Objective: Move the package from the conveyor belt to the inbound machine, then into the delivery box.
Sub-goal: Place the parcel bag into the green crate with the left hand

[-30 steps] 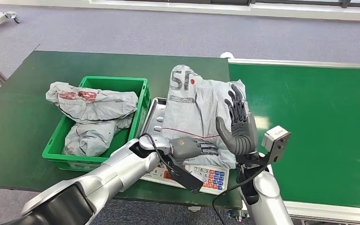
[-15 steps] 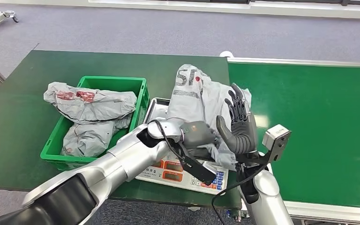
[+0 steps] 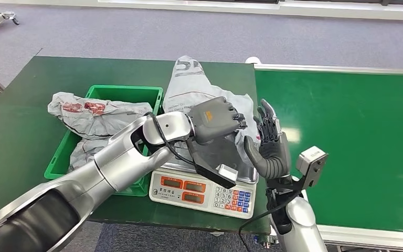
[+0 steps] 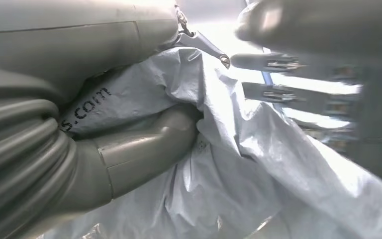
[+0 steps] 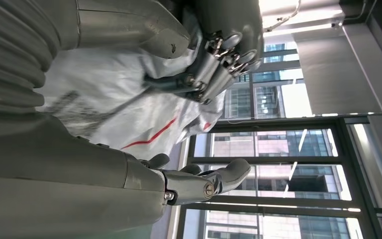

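Scale (image 3: pixel 202 190) sits nearest, at the bench (image 3: pixel 21 121) front edge, keypad toward the robot. Right hand (image 3: pixel 268 144) is just beyond it on the conveyor side, palm upright, fingers spread, grasping nothing; it stands just beside the package but not clamped on it. Left hand (image 3: pixel 216 119) is above the scale tray, fingers clenched on the grey package (image 3: pixel 189 86); the left wrist view shows the thumb pressed into the crumpled poly film.

Package hangs lifted off the tray, long axis running away from the robot, far end with printed letters pointing toward the back of the bench. Bulk of the bag lies beyond and slightly left of the left hand.

Green delivery box (image 3: pixel 113 94) is to the left of the scale, just beside it, already holding 2 grey bags. So the left hand is the nearer one to the box. Judgement: next move is a leftward carry over the box rim, then release. Conveyor belt (image 3: pixel 346 131) lies to the right.
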Controlling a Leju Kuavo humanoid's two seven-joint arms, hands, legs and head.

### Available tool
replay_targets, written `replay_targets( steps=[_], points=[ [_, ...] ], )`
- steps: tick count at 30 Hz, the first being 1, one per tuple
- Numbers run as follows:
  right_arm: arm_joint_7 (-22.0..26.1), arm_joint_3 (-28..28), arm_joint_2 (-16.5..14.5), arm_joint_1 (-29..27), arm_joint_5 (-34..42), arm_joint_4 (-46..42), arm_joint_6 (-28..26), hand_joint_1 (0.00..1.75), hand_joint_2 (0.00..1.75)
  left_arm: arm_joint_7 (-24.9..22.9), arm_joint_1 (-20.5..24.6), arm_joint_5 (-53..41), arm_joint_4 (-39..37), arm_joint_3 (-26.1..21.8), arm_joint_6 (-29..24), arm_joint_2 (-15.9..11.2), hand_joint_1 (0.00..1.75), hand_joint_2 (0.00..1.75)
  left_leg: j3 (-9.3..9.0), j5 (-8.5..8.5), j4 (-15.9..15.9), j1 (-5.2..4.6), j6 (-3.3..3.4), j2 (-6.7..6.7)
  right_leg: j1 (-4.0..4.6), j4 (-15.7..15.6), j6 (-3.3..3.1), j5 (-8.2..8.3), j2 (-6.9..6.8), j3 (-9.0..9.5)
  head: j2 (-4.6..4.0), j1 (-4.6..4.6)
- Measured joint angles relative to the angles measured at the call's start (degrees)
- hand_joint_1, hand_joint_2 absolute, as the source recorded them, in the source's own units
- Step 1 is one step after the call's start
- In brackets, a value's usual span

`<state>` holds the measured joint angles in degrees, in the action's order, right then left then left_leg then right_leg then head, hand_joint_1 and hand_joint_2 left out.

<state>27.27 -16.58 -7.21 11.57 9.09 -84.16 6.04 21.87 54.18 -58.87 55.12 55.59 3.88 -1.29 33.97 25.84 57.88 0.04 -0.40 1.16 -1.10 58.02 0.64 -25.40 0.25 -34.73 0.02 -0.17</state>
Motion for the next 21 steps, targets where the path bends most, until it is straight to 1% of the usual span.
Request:
replay_targets(
  steps=[3, 6, 10, 12, 14, 16, 18, 20, 21],
  points=[
    [0.0, 0.2, 0.0, -0.6, -0.1, -0.3, 0.1, 0.0, 1.75, -1.4, -0.7, -3.0, 0.4, -1.1, -2.6, -2.2, 1.75, 1.75, -0.02, 0.0, 0.0, 0.0, 0.0, -0.03, 0.01, 0.0, 0.0, 0.0, 0.02, 0.0, 0.0, 0.0],
    [0.0, 0.4, 0.0, -1.4, -0.3, -0.6, 0.0, 0.0, 1.75, -1.1, -1.7, -5.0, 0.4, -2.9, -4.5, -4.7, 1.75, 1.75, -0.03, -0.01, 0.0, 0.02, -0.02, -0.08, 0.07, 0.0, -0.02, 0.01, 0.07, -0.03, 0.0, -0.01],
    [0.1, 0.6, 0.0, -1.8, -0.5, -0.8, 0.0, 0.0, 1.75, -1.0, -2.6, -5.8, 0.3, -4.6, -4.9, -6.1, 1.75, 1.75, 0.02, -0.01, 0.0, 0.1, -0.03, -0.01, 0.1, 0.0, -0.02, 0.0, 0.01, -0.04, 0.0, -0.01],
    [0.1, 0.7, 0.0, -1.8, -0.6, -0.9, -0.1, 0.0, 1.75, -2.0, -3.2, -6.0, 0.2, -5.3, -4.9, -6.8, 1.75, 1.75, 0.04, 0.0, 0.0, 0.1, -0.04, -0.05, 0.09, 0.0, -0.02, 0.0, 0.06, -0.03, 0.0, 0.01],
    [0.2, 0.8, 0.0, -2.2, -0.7, -1.2, -0.3, 0.0, 1.75, -3.5, -4.3, -6.0, -0.1, -6.9, -6.2, -8.6, 1.75, 1.75, 0.02, 0.05, 0.0, 0.1, -0.08, -0.17, 0.08, 0.0, -0.02, 0.0, 0.19, -0.04, 0.0, 0.01],
    [0.3, 1.0, 0.0, -3.0, -1.1, -1.9, -1.0, 0.0, 1.75, -3.9, -6.3, -5.6, -1.5, -9.9, -10.0, -11.7, 1.75, 1.75, -0.1, 0.14, 0.0, 0.1, -0.18, -0.42, 0.1, 0.0, -0.05, -0.01, 0.46, -0.05, 0.0, 0.0],
    [0.5, 1.4, 0.0, -4.6, -1.6, -2.9, -2.0, 0.0, 1.75, -3.2, -9.2, -5.4, -4.2, -14.6, -15.9, -15.0, 1.75, 1.75, -0.25, 0.22, -0.1, 0.1, -0.3, -0.71, 0.15, 0.0, -0.15, -0.06, 0.74, -0.07, 0.0, -0.01],
    [0.6, 2.1, 0.0, -6.2, -2.0, -4.0, -2.8, 0.0, 1.75, -2.6, -12.6, -6.4, -7.0, -19.9, -20.9, -17.3, 1.75, 1.75, -0.3, 0.26, -0.1, 0.13, -0.36, -0.85, 0.25, 0.0, -0.26, -0.1, 0.86, -0.12, 0.0, -0.03],
    [0.5, 2.4, 0.0, -6.9, -2.2, -4.6, -3.1, 0.0, 1.75, -2.8, -14.2, -7.4, -8.1, -22.5, -22.3, -18.0, 1.75, 1.75, -0.29, 0.26, -0.1, 0.15, -0.38, -0.83, 0.28, 0.0, -0.31, -0.12, 0.84, -0.13, 0.0, -0.03]
  ],
)
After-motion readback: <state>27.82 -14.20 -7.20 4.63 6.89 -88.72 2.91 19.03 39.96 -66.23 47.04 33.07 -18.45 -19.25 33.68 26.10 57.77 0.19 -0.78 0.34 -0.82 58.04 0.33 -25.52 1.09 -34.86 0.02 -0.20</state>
